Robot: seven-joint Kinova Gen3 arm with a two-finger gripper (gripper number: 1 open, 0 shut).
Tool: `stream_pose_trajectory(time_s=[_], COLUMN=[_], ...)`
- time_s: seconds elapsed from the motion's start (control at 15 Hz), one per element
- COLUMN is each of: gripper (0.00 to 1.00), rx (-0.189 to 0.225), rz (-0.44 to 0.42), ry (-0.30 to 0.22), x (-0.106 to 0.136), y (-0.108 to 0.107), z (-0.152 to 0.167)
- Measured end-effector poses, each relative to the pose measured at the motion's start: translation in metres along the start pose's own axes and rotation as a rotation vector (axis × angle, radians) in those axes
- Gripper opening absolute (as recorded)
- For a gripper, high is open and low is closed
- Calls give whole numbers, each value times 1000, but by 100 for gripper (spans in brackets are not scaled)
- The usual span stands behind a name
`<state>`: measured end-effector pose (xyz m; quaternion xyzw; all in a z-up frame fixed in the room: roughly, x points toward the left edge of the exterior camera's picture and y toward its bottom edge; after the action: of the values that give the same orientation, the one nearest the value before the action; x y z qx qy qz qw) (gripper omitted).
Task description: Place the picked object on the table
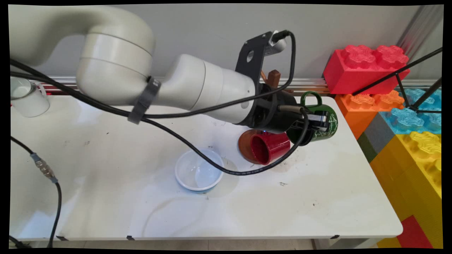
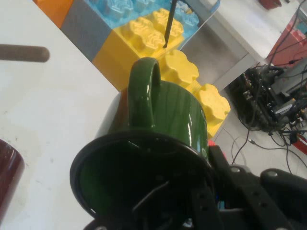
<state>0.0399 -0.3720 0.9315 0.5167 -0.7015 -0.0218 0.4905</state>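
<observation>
Your green mug hangs tipped on its side above the table's far right part, handle up, mouth toward the wrist. The gripper has it by the rim: in the hand view one finger reaches inside the mug's dark mouth while the other linkage runs along the outer wall on the right, so the jaws are closed down on the mug wall between them. That grip is something only the hand camera gives you; from the main view you see just a black finger lying across the printed side of the mug.

What the main view gives you instead is the surroundings. Just below and left of the mug, a red cup is tipped on its side over the round brown base of a wooden stand, mouth toward the camera. Further left a white-rimmed bowl with a light blue outside stands on the table, crossed by a black cable. A white mug stands at the far left edge. Big toy bricks are stacked beside the table's right end, and the hand view shows their yellow tops beyond the mug.
</observation>
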Motion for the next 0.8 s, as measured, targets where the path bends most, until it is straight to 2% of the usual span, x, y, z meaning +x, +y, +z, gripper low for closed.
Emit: stream_pose_trajectory(time_s=[0.2, 0.6, 0.8], gripper=[0, 0, 0], rx=[28, 101, 165], rz=[-17, -5, 2], ry=[-13, -94, -145], x=[2, 3, 5], y=[10, 30, 39], z=[-5, -13, -18])
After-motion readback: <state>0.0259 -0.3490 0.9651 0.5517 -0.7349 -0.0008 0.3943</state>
